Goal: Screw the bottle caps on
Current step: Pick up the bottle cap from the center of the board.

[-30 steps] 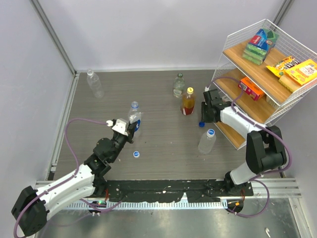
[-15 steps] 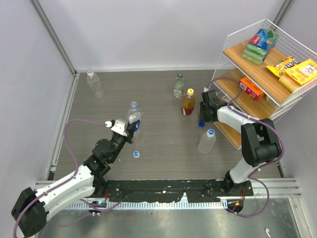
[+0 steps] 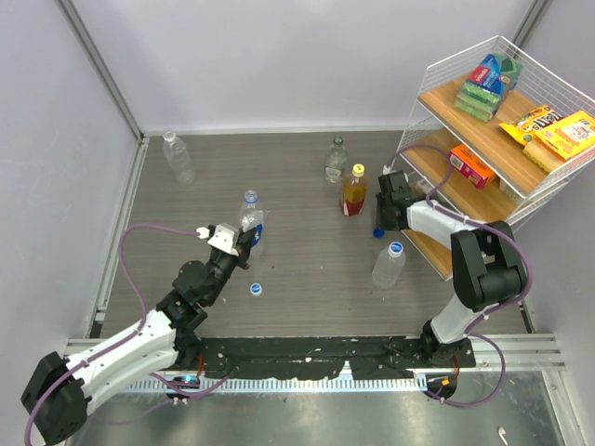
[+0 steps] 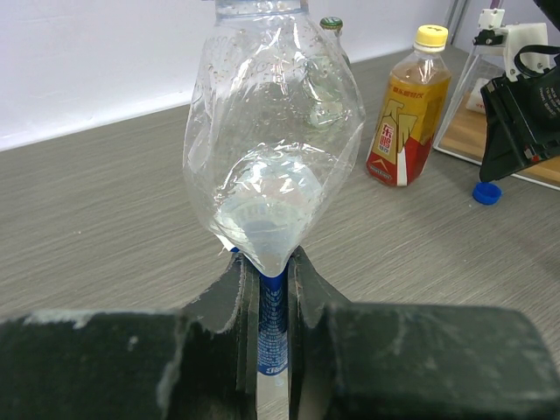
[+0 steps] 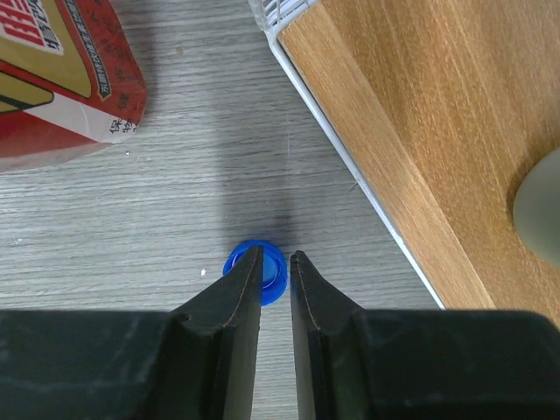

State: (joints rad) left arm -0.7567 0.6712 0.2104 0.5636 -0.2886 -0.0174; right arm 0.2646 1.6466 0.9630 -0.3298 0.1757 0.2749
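The right gripper [image 5: 275, 255] points down at the dark blue cap [image 5: 274, 278], which lies on the grey table [image 3: 297, 279] between the amber bottle [image 3: 352, 193] and the foot of the wire rack [image 3: 483, 177]. In the right wrist view the cap sits just past the fingertips. Much of it is hidden behind one finger, one edge pokes out beyond that finger, and the other edge shows in the slit between the two. The jaws stand a narrow slit apart with nothing clamped between them, and whether a fingertip touches the cap cannot be told. The left gripper [image 4: 271, 302] is clenched on the blue-labelled bottle [image 4: 271, 149], its fingers pinching the label band low on the crumpled clear body. That bottle stands upright left of the table's middle. A white cap with a blue middle [image 3: 256, 289] lies on the table near that grip but apart from it. Against a second ago, the right gripper has sunk a little lower over the dark blue cap, and the right arm's elbow has swung slightly inward. The left arm, its bottle and both caps lie where they did.
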